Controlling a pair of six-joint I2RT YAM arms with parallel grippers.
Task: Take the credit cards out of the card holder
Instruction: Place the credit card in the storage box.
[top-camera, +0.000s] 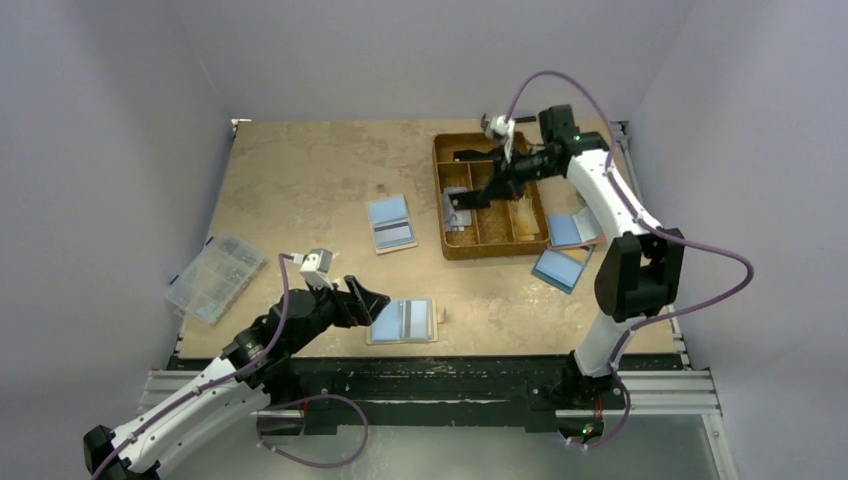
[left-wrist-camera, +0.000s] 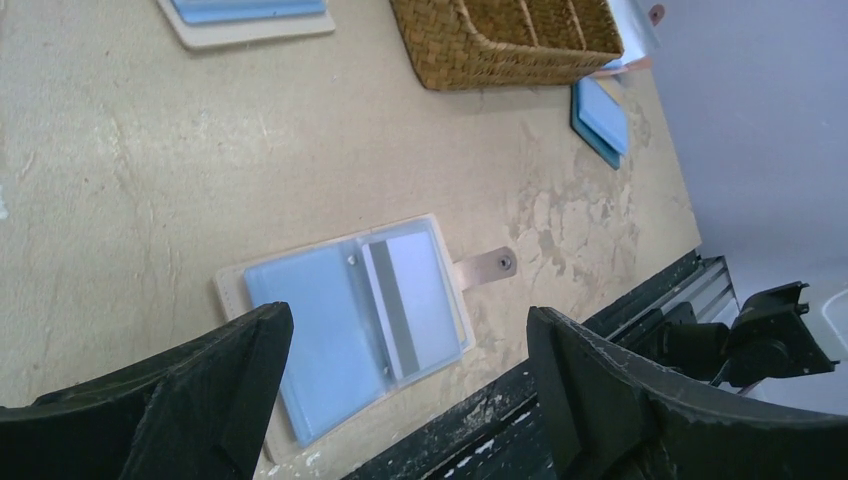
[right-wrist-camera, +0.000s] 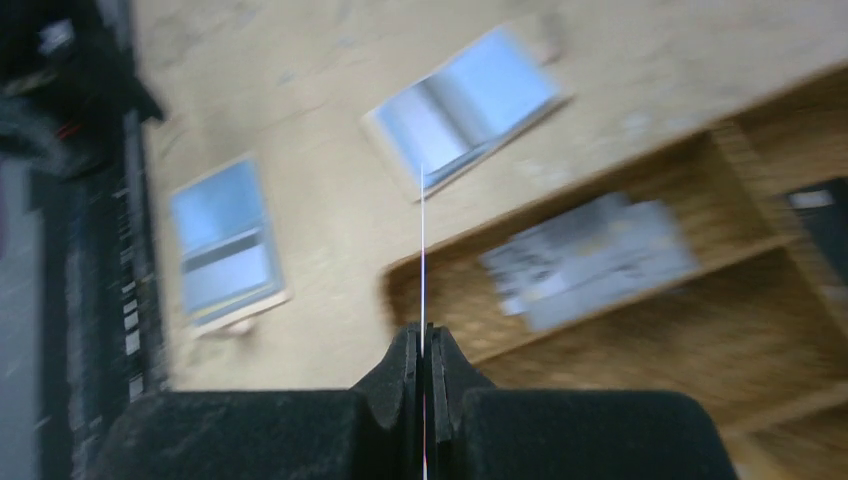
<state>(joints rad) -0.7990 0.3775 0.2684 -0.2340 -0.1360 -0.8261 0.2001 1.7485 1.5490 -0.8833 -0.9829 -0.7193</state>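
At the 6 o'clock edge of the table (top-camera: 300, 180) we see the holder (top-camera: 403, 321) lying open and flat, a striped card (left-wrist-camera: 408, 295) under its clear sleeve. The left gripper (top-camera: 366, 295) is just at its 9 o'clock, jaws spread wide and grasping nothing. Farther in, a second holder (top-camera: 391, 223) lies open at the first one's 12 o'clock, well apart, and out toward 1 o'clock the right gripper (right-wrist-camera: 422, 345) hangs above the tray (top-camera: 492, 251), jaws clenched on a thin card (right-wrist-camera: 422, 250) seen edge-on, with a blurred greyish sheet (right-wrist-camera: 590, 260) lying in a compartment below.
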